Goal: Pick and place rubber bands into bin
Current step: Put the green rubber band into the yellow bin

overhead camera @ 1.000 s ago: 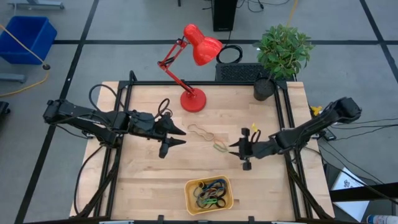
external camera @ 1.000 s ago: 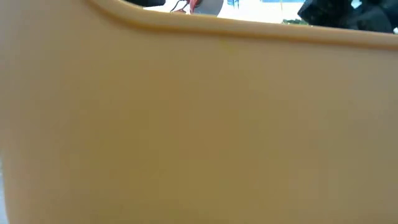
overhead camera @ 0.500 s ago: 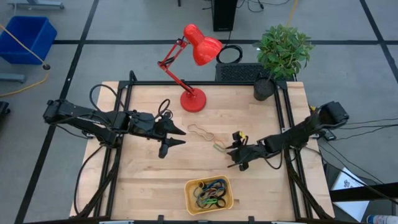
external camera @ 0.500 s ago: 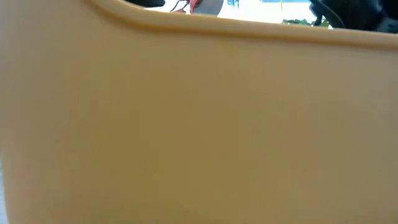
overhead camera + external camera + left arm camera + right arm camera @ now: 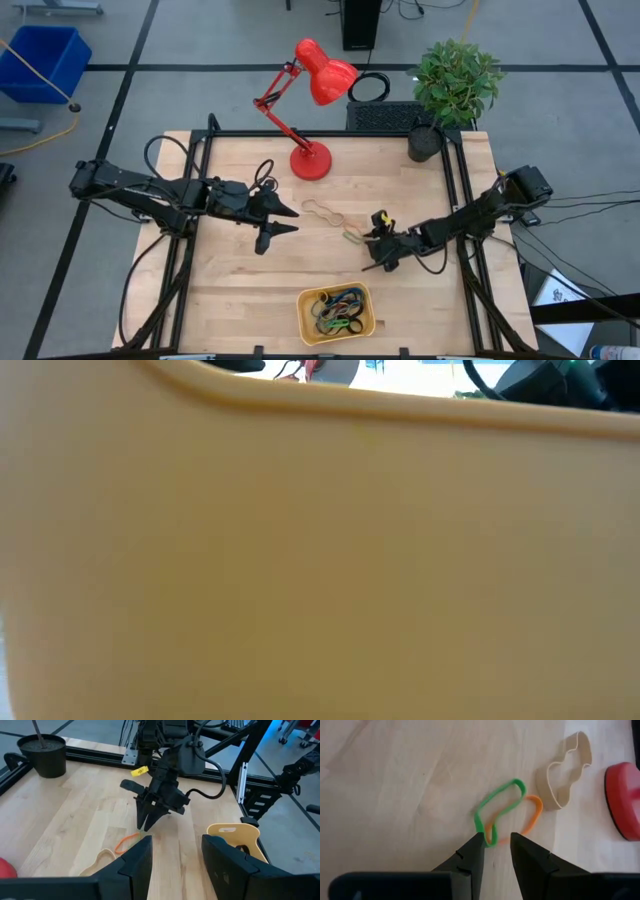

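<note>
A green rubber band (image 5: 500, 802) and an orange one (image 5: 535, 810) lie overlapped on the wooden table, with a tan band (image 5: 565, 770) just beyond them. My right gripper (image 5: 497, 840) is low over them, open by a narrow gap, its fingertips either side of the green band's near end. The left wrist view shows it (image 5: 145, 826) slanting down at the table. My left gripper (image 5: 283, 222) hangs open above the table's left half, holding nothing. The yellow-orange bin (image 5: 303, 315) stands at the near edge with several bands inside. My right gripper comes slanting down from the table's right side. Its fingertips (image 5: 470, 850) stand on either side of the near end of the green band (image 5: 487, 839), which lies flat on the table. Whether they touch the band, I cannot tell.
A red desk lamp (image 5: 310, 160) stands at the far middle of the table, a black plant pot (image 5: 425, 140) at the far right corner. The bin's wall (image 5: 320, 560) fills the low view. A big blue bin (image 5: 45, 60) sits on the floor beyond the table.
My right gripper has sunk toward the table and gone a little toward the left edge, onto the green and orange bands. It has rolled at the wrist, and its fingers have drawn closer together. The bands lie where they were.
</note>
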Robot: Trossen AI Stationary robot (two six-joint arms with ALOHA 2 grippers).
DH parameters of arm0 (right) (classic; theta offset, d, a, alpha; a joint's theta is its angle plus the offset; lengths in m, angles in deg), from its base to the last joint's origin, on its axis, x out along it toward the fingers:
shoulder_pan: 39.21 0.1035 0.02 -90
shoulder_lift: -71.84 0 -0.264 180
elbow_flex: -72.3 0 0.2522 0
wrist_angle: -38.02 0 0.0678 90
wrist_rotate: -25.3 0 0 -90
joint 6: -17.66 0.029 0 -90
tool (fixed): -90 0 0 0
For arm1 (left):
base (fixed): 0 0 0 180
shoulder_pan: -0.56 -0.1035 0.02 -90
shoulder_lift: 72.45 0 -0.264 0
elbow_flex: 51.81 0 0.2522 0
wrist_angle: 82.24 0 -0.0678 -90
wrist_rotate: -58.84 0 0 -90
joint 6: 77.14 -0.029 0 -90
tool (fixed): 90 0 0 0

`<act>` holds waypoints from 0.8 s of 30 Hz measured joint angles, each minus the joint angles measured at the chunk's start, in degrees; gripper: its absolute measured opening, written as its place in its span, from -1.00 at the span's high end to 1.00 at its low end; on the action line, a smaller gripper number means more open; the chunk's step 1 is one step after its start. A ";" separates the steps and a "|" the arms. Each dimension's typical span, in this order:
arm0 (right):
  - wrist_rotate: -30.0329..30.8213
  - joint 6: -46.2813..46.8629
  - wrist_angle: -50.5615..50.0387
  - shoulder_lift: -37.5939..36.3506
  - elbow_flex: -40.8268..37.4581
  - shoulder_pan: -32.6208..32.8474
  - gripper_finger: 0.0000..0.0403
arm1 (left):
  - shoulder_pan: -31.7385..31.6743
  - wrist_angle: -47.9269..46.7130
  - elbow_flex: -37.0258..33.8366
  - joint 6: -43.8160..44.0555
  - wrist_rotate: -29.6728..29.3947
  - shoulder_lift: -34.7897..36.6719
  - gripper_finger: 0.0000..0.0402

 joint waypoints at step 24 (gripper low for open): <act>-5.10 -3.27 -0.39 0.00 0.00 -2.26 0.60 | 0.00 0.03 0.00 0.33 0.00 0.00 0.12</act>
